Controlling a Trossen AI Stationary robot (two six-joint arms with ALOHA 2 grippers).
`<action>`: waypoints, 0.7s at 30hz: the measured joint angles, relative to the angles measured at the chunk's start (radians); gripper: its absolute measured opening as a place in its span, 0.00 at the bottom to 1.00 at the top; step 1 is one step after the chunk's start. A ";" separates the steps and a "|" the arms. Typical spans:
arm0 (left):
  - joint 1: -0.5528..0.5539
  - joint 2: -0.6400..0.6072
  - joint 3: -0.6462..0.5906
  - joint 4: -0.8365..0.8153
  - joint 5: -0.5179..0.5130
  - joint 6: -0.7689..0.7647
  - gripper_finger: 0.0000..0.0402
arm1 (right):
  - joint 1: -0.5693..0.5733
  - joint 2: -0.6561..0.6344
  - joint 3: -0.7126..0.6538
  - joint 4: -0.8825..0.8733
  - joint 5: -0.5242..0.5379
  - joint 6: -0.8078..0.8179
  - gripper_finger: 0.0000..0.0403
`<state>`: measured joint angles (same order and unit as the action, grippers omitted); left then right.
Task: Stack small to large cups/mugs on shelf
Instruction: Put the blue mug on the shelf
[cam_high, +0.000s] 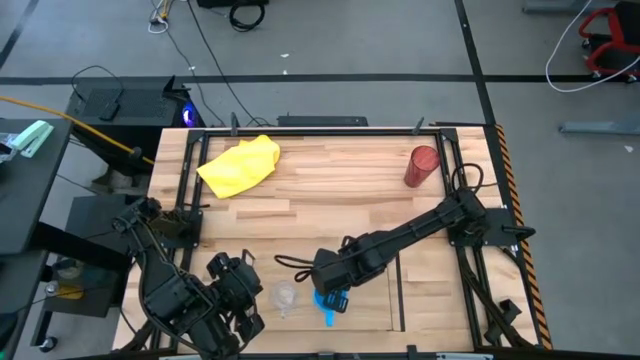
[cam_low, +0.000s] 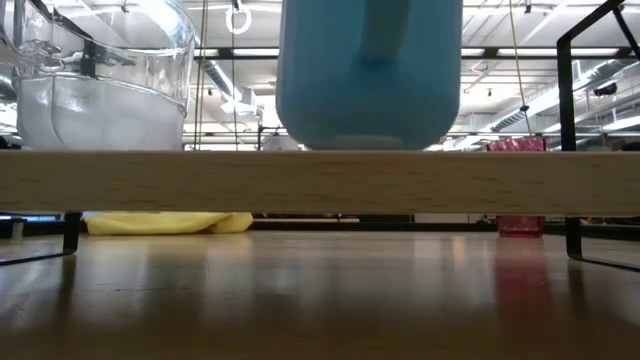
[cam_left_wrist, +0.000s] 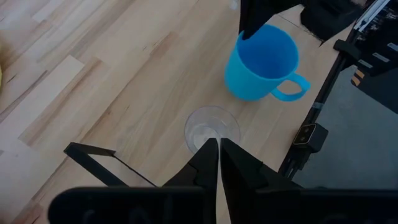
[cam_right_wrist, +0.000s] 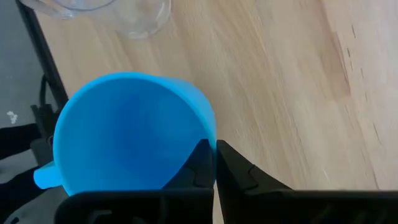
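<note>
A bright blue mug (cam_high: 332, 302) and a tiny clear cup (cam_high: 285, 296) stand side by side on the shelf's wood plank (cam_low: 320, 182) at the table's near edge. Both stand upright on their bases in the low view, the blue mug (cam_low: 368, 70) and the clear cup (cam_low: 100, 75). My right gripper (cam_right_wrist: 215, 163) is shut on the mug. My left gripper (cam_left_wrist: 219, 152) is shut and empty, just left of the clear cup (cam_left_wrist: 211, 130). A dark red tumbler (cam_high: 422, 165) stands on the table at the far right. My right gripper pinches the blue mug's wall at the rim (cam_right_wrist: 208, 134), on the side opposite the handle (cam_right_wrist: 43, 175). One finger (cam_right_wrist: 198, 163) is inside the mug and one is outside. The fingers come from above, slanting from the table's right. The mug stands upright, its base (cam_low: 368, 140) at the plank.
A yellow cloth (cam_high: 240, 165) lies at the table's far left. The shelf's thin dark uprights (cam_low: 565, 100) rise beside the cups. Black frame rails (cam_high: 190, 180) run along the table's sides. Bare wood lies between the shelf and the tumbler.
</note>
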<state>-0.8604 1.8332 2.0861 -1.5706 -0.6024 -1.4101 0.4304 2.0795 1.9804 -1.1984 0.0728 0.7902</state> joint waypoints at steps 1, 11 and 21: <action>0.000 0.000 0.000 0.000 0.000 0.000 0.07 | 0.000 0.005 0.000 0.000 0.000 0.000 0.01; 0.000 0.000 0.000 0.000 0.000 0.004 0.03 | -0.001 0.037 0.000 0.004 -0.019 -0.003 0.01; -0.001 0.000 0.000 -0.001 0.001 0.007 0.07 | -0.015 0.031 0.000 0.021 -0.022 -0.005 0.07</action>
<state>-0.8614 1.8332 2.0861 -1.5711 -0.6018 -1.4029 0.4158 2.1105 1.9804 -1.1777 0.0509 0.7850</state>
